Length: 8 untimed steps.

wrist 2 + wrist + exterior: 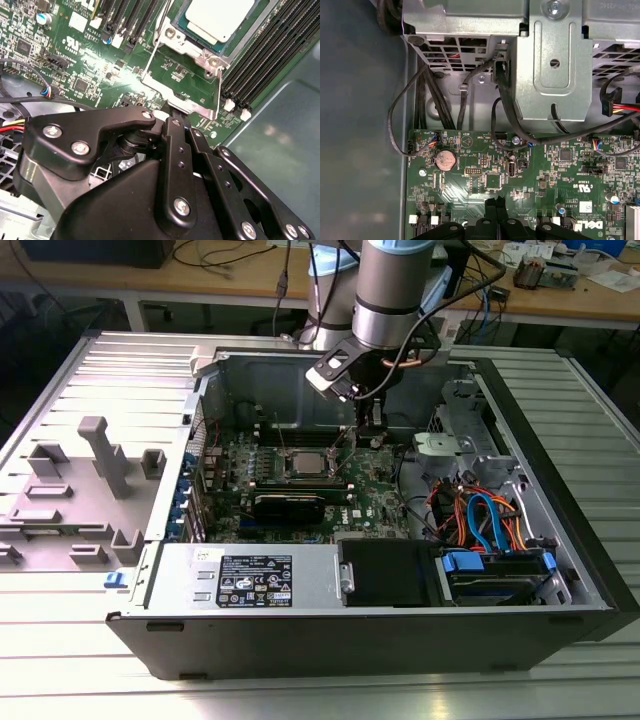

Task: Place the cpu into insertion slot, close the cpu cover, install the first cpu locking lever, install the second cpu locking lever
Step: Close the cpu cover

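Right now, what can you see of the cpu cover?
The cpu cover is a thin silvery metal frame with a large window cut-out; green board shows through it. It is swung open, not down over the cpu, which sits in the insertion slot. One end joins the slot's rim by two screws; at the free end the tool appears shut on its edge.

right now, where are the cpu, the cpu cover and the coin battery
cpu (220, 17), second wrist view, middle of its silvery top
cpu cover (182, 97), second wrist view, one silvery bar of its frame
coin battery (445, 159), first wrist view, centre of its round face
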### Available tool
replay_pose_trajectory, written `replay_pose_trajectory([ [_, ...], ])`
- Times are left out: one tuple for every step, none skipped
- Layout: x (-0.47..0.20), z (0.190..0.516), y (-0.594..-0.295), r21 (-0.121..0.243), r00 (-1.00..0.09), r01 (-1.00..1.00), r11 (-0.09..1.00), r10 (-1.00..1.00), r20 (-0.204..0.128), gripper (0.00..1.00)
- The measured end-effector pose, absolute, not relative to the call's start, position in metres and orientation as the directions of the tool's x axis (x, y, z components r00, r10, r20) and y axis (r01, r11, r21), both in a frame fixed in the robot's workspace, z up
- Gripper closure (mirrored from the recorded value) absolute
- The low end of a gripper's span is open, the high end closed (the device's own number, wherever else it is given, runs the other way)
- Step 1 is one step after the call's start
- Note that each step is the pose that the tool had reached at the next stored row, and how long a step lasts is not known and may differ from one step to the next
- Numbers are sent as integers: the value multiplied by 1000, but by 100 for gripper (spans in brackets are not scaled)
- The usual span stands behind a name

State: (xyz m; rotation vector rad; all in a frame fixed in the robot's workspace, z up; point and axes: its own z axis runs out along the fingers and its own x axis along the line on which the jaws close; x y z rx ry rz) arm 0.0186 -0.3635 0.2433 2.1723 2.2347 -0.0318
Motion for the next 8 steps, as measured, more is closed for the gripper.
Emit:
replay_pose_trajectory([
  [18,243,-363,2,-28,1000,28,999,-32,89],
  [17,243,-363,1,-28,1000,28,999,-32,89],
  [15,243,-363,0,-28,1000,28,999,-32,89],
  [14,243,-363,0,-28,1000,28,999,-32,89],
  [14,243,-363,0,-29,1000,29,999,-32,89],
  [14,243,-363,0,-28,1000,28,999,-32,89],
  [14,243,-363,0,-28,1000,28,999,-32,89],
  [14,243,-363,0,-28,1000,28,999,-32,89],
])
